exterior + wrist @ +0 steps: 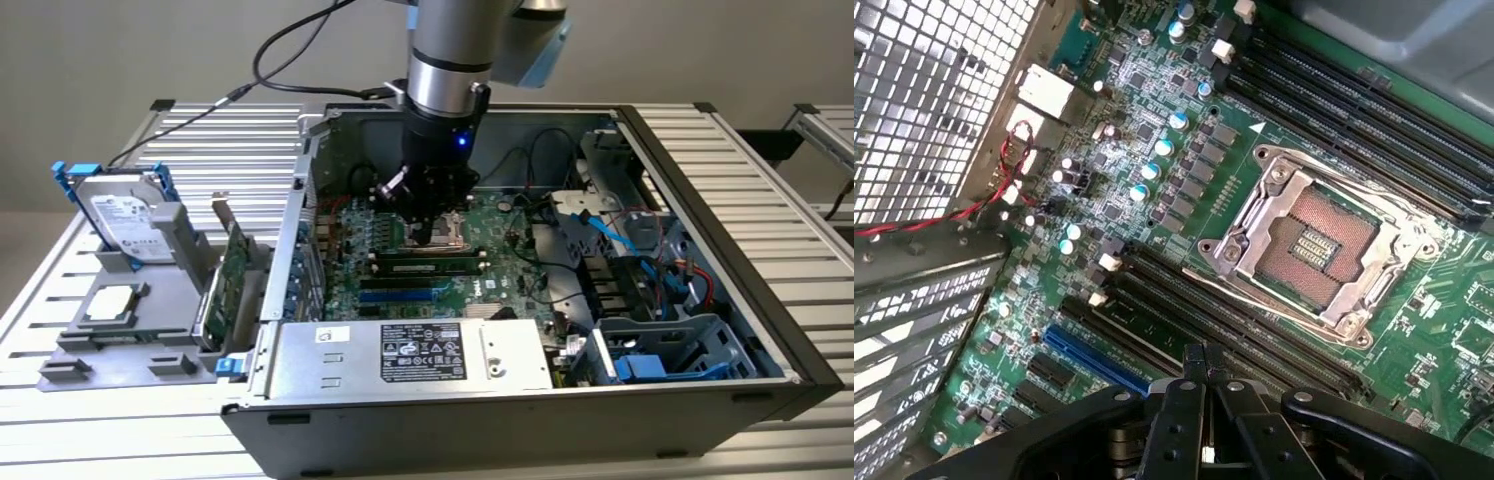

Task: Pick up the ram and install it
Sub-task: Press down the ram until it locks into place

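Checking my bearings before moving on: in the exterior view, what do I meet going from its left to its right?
Hard drive → green expansion card → gripper above the ram seated on the motherboard → blue drive cage.

My arm (pixel 447 60) comes straight down from above, wrist vertical, a blue light lit on it. My hand (pixel 424 195) points downward, and in the wrist view (pixel 1189 400) its black fingers meet.
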